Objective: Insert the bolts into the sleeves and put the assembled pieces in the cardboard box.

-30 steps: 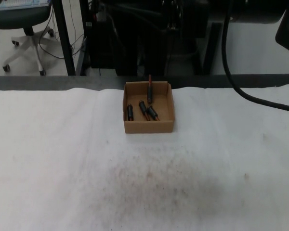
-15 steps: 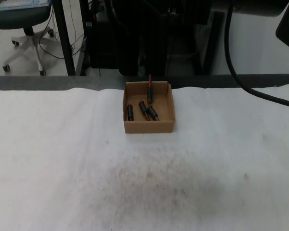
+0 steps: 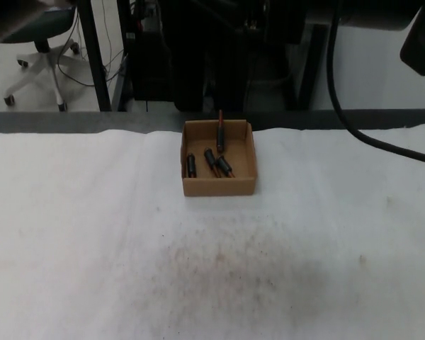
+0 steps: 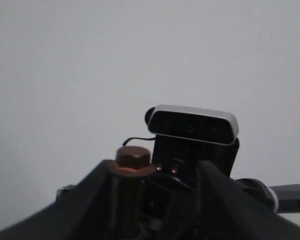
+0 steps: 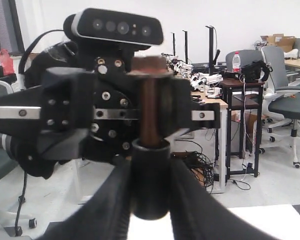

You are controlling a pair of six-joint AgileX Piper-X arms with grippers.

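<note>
Over the last second the box (image 3: 218, 187) on the tabletop (image 3: 92, 248) is staying put, and its four assembled pieces (image 3: 211, 161) are unmoved: three lying flat, one leaning on the far wall. Aloft, the right gripper (image 5: 150, 167) is clamping its jaws on one sleeve (image 5: 150, 195), with one bolt (image 5: 150, 105) standing part-way in it. The left gripper (image 4: 155, 170) is holding its jaws spread, gripping nothing. A fifth piece is probably being seated and is not yet boxed.

In the left wrist view the bolt (image 4: 133, 159) is blurred below its head and cut off by the picture's edge. In the right wrist view its lower shank is hidden inside the sleeve (image 5: 150, 182) — the right tool (image 5: 150, 172) around it is blurred. The pieces (image 3: 211, 161) in the cardboard box (image 3: 242, 185) are too small for detail.
</note>
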